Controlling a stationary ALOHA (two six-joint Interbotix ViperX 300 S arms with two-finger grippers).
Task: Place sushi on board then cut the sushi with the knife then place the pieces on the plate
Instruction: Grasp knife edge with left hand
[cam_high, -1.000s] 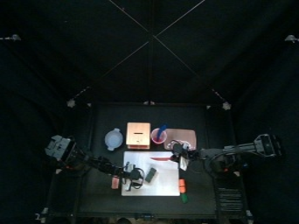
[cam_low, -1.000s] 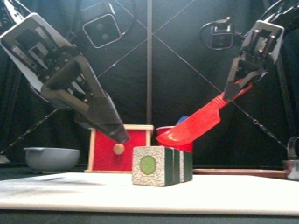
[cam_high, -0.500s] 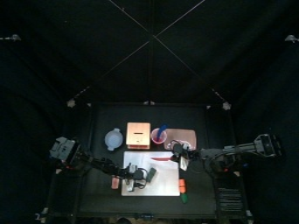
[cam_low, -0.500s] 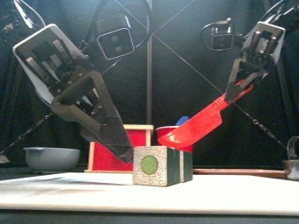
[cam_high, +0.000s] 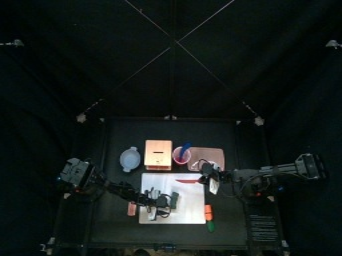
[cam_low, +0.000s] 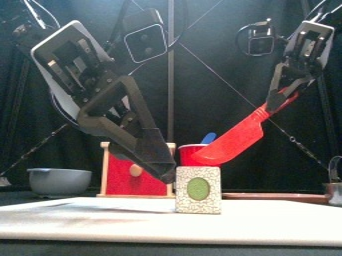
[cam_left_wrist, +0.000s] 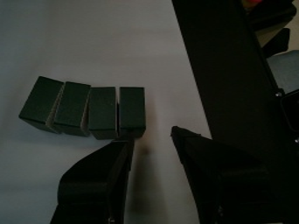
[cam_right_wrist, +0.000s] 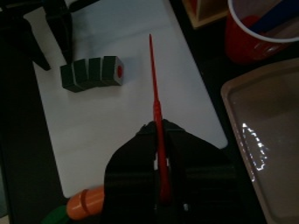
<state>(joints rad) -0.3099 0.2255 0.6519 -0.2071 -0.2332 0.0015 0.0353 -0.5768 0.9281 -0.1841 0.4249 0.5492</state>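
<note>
From above, the left gripper (cam_high: 159, 203) hangs over the white board (cam_high: 187, 205) and the right gripper (cam_high: 210, 182) over its far right corner. They are near each other, so a reach by either could knock the other. From the front, the sushi (cam_low: 198, 190) stands on the board with the left jaws' tips at its left side, touching or nearly so, and the red knife (cam_low: 249, 133) slants above it to the right. A hasty descent could tip or slide the roll instead of pinning it. The left wrist view shows the jaws spread and empty, with the roll's four blocks off to one side rather than between them, so closing now could miss or split off the end block. The right wrist view shows the right gripper clamped on the knife, its blade pointing past the roll, so a cut from here could land off a seam. Since half a second ago the left gripper has dropped and moved right toward the roll, which now shows a narrower face. The knife has barely shifted.
</note>
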